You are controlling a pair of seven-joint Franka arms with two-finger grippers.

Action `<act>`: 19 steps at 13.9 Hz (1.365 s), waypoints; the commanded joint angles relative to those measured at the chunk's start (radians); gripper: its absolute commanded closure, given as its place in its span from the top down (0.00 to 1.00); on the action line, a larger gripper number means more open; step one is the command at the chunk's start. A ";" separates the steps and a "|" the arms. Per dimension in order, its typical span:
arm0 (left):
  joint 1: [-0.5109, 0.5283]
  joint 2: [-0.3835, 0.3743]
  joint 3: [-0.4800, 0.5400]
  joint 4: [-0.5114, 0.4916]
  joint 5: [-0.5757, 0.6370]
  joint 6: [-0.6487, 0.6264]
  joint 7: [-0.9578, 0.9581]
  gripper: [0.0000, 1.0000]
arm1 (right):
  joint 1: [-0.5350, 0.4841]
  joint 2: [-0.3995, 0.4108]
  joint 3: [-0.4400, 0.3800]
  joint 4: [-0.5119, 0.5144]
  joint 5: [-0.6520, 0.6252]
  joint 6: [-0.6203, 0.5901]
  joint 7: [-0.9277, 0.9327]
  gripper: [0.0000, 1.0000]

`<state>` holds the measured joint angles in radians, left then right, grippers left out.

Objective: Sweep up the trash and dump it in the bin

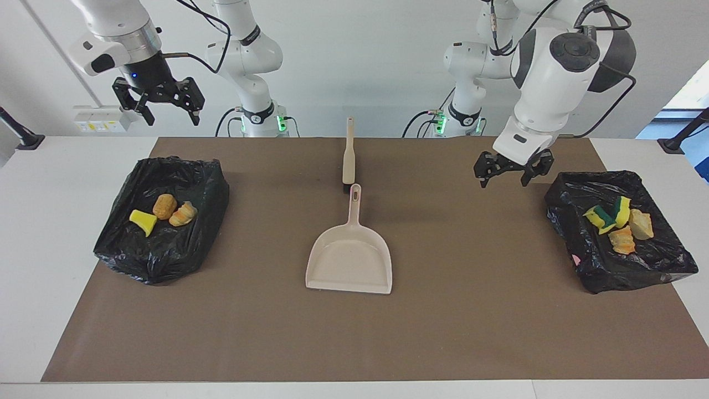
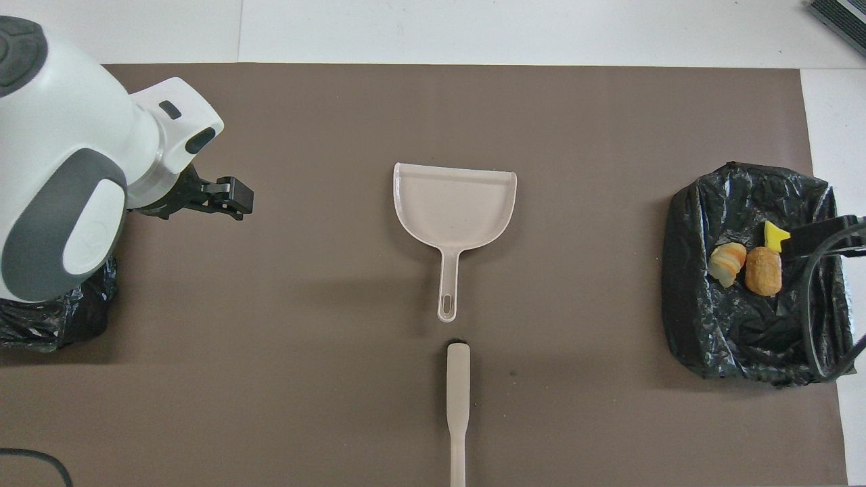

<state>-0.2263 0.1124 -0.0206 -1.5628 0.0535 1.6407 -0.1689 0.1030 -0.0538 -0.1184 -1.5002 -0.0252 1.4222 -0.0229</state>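
Trash (image 1: 619, 223) inside both bins (image 1: 160, 221)

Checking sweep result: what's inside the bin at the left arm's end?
The black-lined bin holds four trash pieces: yellow-green sponge chunks and tan-orange lumps. Anything beneath them or the liner folds is hidden.

2 bins (image 1: 160, 244) (image 1: 620, 266), 1 dustpan (image 1: 350, 260), 1 brush (image 1: 348, 158), 7 trash lumps: 3 in one bin (image 1: 165, 210), 4 in the other (image 1: 619, 221).

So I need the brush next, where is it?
The brush lies mid-mat, handle toward the robots, just nearer them than the dustpan.
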 commanded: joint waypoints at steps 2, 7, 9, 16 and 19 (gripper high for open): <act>0.061 -0.074 0.001 -0.046 -0.021 -0.030 0.109 1.00 | -0.002 -0.015 -0.006 -0.018 0.016 0.012 -0.017 1.00; 0.088 -0.141 0.063 -0.046 -0.036 -0.065 0.205 1.00 | -0.002 -0.015 -0.006 -0.018 0.016 0.014 -0.017 1.00; 0.099 -0.171 0.099 -0.043 -0.058 -0.088 0.265 1.00 | -0.002 -0.015 -0.006 -0.018 0.016 0.012 -0.017 1.00; 0.176 -0.155 0.074 0.062 -0.057 -0.174 0.298 1.00 | -0.002 -0.015 -0.004 -0.018 0.016 0.012 -0.017 1.00; 0.189 -0.108 0.061 0.173 -0.057 -0.261 0.299 1.00 | -0.002 -0.015 -0.004 -0.018 0.016 0.012 -0.017 1.00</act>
<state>-0.0691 -0.0451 0.0672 -1.4963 0.0126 1.4557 0.1150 0.1030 -0.0538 -0.1184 -1.5002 -0.0252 1.4222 -0.0230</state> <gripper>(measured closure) 0.000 0.000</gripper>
